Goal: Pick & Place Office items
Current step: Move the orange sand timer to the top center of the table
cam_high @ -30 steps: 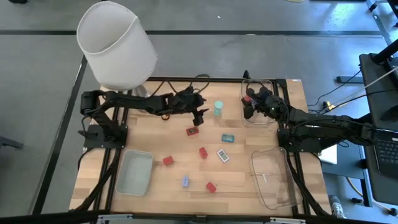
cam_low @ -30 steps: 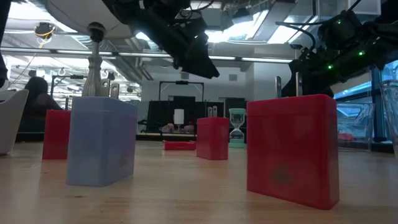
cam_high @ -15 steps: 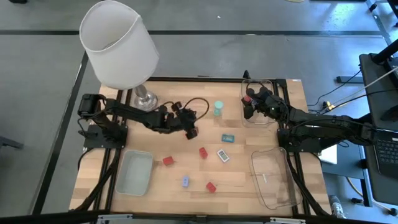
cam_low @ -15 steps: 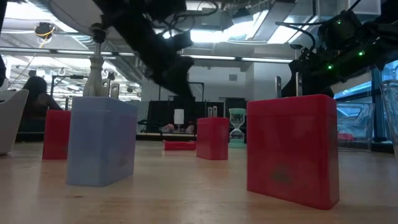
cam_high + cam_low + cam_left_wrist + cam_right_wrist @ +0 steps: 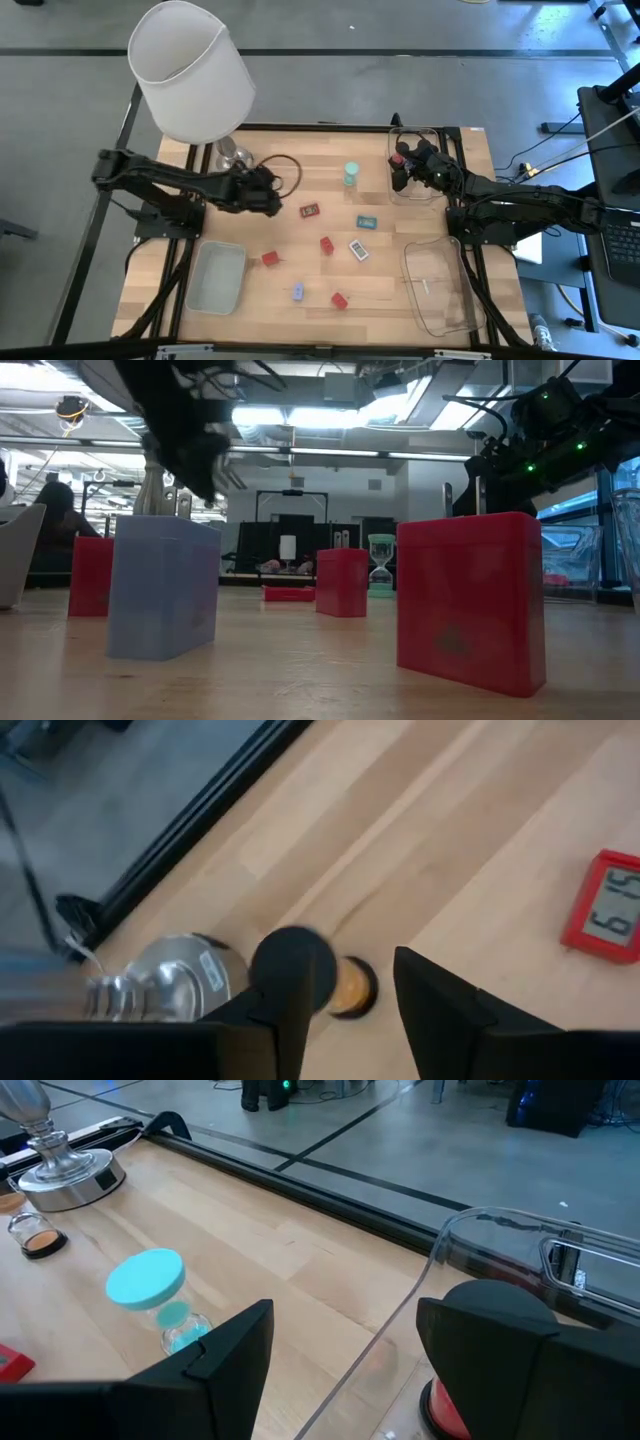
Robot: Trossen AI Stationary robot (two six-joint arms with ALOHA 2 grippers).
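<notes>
Your left pincer [image 5: 268, 193] sits just beside the lamp base [image 5: 232, 156], and your right pincer [image 5: 404, 172] hangs over the far clear tray [image 5: 432, 133]. From above, most of the office items lie loose on the surface [image 5: 420, 215]: a flat red piece [image 5: 309, 210], a teal timer [image 5: 351, 175], a teal piece [image 5: 367, 222], three red blocks [image 5: 327, 244], a white piece [image 5: 358, 250] and a blue piece [image 5: 298, 291]. I see nothing in the frosted tray [image 5: 218, 276].

At surface level, the blocks stand upright and well apart.

In the left wrist view, the pincer is released, fingers [image 5: 440, 1005] apart. A dark-capped cylinder [image 5: 318, 972] lies just ahead, unheld.

In the right wrist view, that pincer is also released and grasps nothing. A red thing [image 5: 438, 1402] rests in the tray beneath it.

By my reckoning you are early in the task, with almost everything left to place.
</notes>
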